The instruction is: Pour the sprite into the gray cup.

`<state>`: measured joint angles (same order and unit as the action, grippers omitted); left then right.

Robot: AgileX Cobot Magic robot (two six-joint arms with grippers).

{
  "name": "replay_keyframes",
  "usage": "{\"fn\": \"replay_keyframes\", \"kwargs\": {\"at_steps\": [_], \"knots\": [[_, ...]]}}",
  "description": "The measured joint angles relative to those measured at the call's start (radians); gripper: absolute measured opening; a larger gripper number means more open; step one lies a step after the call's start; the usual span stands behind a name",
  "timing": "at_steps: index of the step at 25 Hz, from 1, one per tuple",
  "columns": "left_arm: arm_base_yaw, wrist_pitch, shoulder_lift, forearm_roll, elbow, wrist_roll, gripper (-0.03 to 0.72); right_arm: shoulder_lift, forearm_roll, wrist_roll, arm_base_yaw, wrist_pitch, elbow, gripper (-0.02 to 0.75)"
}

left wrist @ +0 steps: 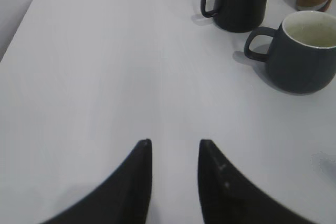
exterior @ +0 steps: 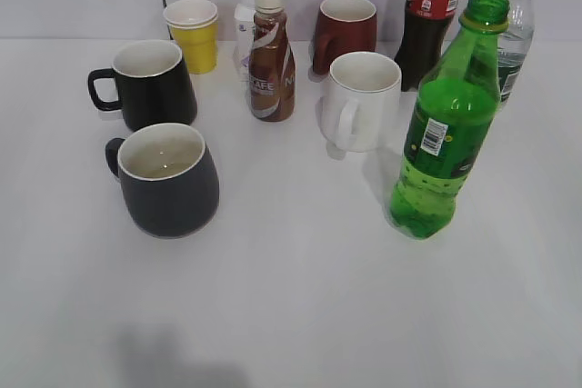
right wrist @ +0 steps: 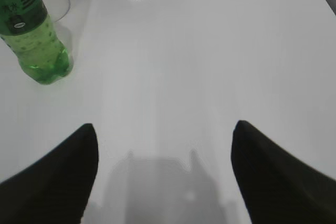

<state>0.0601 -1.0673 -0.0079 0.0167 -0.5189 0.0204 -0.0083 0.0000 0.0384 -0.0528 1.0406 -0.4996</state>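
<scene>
The sprite [exterior: 446,124], a tall green bottle with a green cap on, stands upright at the right of the table; its lower part shows in the right wrist view [right wrist: 32,35]. The gray cup [exterior: 168,179] stands at the front left, off-white inside, handle to the left; it also shows in the left wrist view [left wrist: 304,51]. My left gripper [left wrist: 175,142] is open and empty over bare table, left of and short of the gray cup. My right gripper [right wrist: 165,129] is wide open and empty, right of and short of the sprite. Neither gripper shows in the exterior view.
A black mug [exterior: 150,82] stands behind the gray cup. A white mug [exterior: 362,100], coffee bottle [exterior: 271,56], yellow cup [exterior: 193,34], dark red mug [exterior: 346,32], cola bottle [exterior: 429,20] and water bottle [exterior: 515,34] crowd the back. The table's left edge [left wrist: 21,19] is near.
</scene>
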Motion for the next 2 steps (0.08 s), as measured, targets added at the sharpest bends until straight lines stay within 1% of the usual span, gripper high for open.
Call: {"fn": "replay_keyframes", "kwargs": {"at_steps": [2], "knots": [[0.000,0.000,0.000,0.000,0.000,0.000,0.236,0.000,0.000,0.000,0.000,0.000,0.000,0.592]]}}
